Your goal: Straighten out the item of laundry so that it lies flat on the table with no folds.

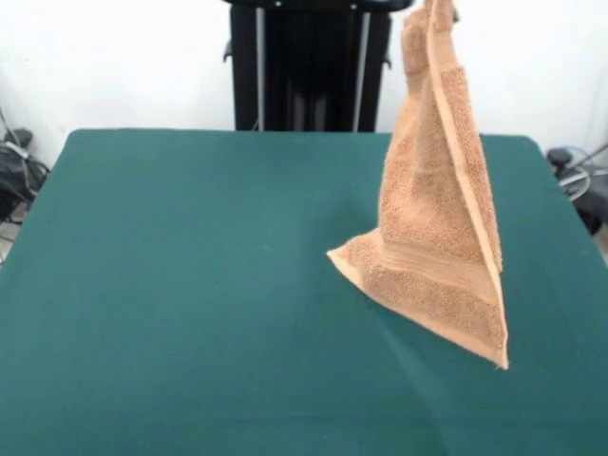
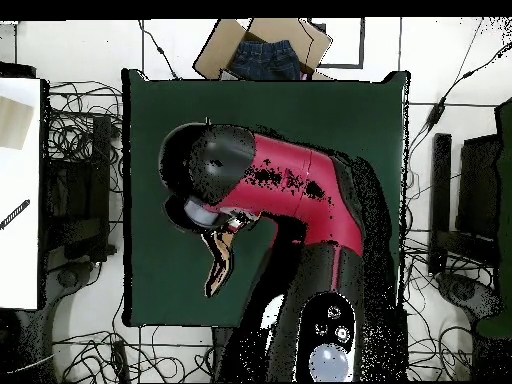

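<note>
Nearest the front camera is the towel's (image 1: 439,247) lowest corner, a pointed tip hanging above the green table (image 1: 190,285) toward the table's right side. From there the cloth rises in a tall, narrow cone, its bottom edge hanging above the felt in a slanted line and its top running out of the front view at the upper edge.

Only the overhead view shows the tool (image 2: 226,222), tucked under the red and black arm (image 2: 290,190); the towel (image 2: 220,262) hangs straight down from it as a thin orange strip, so it appears to be clamped on the cloth's top end, though how its fingers stand is hidden by the arm's head.

Folded lengthwise, the towel shows a woven border band along its right-hand edge and another band across the cloth just above the bottom hem. All of it is in the air; the lower edge hangs clear of the table.

Beyond the table's far edge from the arm's base, in the overhead view, a cardboard box (image 2: 215,50) holds blue denim cloth (image 2: 265,58). Cables (image 2: 75,130) lie on the floor around the table.
</note>
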Motion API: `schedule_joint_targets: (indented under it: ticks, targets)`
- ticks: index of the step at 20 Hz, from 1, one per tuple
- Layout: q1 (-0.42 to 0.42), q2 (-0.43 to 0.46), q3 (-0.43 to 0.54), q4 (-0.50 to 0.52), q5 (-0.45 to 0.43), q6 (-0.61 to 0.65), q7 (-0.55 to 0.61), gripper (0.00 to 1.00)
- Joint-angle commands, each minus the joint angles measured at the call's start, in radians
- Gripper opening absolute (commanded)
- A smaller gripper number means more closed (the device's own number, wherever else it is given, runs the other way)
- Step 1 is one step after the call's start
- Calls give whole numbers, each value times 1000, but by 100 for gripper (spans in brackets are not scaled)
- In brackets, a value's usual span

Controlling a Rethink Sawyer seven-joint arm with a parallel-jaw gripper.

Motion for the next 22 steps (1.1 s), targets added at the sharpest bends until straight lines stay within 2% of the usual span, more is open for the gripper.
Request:
schedule_joint_targets:
  ticks: [1,22]
  targets:
    - [-9,-122,57,116,-102,-318,-123,0]
    - [-13,-126,83,97,-125,-295,-50,0]
